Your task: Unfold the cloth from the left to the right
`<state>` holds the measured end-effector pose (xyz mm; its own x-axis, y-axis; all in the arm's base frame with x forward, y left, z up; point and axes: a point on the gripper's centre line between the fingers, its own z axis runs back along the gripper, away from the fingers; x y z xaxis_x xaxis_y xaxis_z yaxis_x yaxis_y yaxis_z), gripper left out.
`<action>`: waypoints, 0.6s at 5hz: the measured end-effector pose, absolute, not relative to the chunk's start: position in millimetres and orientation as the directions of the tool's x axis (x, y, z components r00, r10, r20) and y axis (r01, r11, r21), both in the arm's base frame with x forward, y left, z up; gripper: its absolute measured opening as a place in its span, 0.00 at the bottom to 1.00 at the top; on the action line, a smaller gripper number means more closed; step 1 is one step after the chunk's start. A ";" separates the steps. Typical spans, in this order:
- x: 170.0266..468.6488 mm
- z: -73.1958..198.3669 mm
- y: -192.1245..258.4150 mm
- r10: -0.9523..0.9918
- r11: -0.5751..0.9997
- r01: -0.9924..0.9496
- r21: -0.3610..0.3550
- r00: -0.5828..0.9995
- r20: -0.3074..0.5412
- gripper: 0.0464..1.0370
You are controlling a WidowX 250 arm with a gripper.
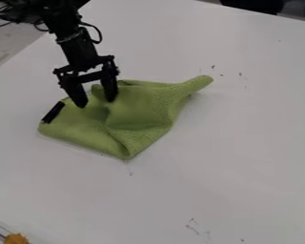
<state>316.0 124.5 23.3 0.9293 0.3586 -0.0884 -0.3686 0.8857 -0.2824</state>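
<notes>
Cloth [139, 107] lies rumpled on counter [244, 157] | jaws spread, tips at its upper-left part | bulk sits right of and below jaws | long axis slants from black tag [53, 112] up to right-hand point; rightward pull likely roughly follows it

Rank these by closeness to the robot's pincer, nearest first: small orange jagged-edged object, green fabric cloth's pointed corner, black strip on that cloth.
1. Black strip, left edge of the cloth
2. Pointed corner, upper right
3. Orange object, picture's bottom left
</notes>
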 end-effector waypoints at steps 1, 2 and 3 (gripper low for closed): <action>318.6 21.2 114.4 0.358 0.887 -0.369 -0.278 0.929 -0.092 0.82; 320.1 25.0 108.5 0.337 0.896 -0.343 -0.282 0.939 -0.071 0.51; 319.5 24.5 108.5 0.337 0.899 -0.345 -0.270 0.938 -0.076 0.23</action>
<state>319.5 108.5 24.5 0.9384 0.3371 -0.0758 -0.3448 0.8989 -0.2705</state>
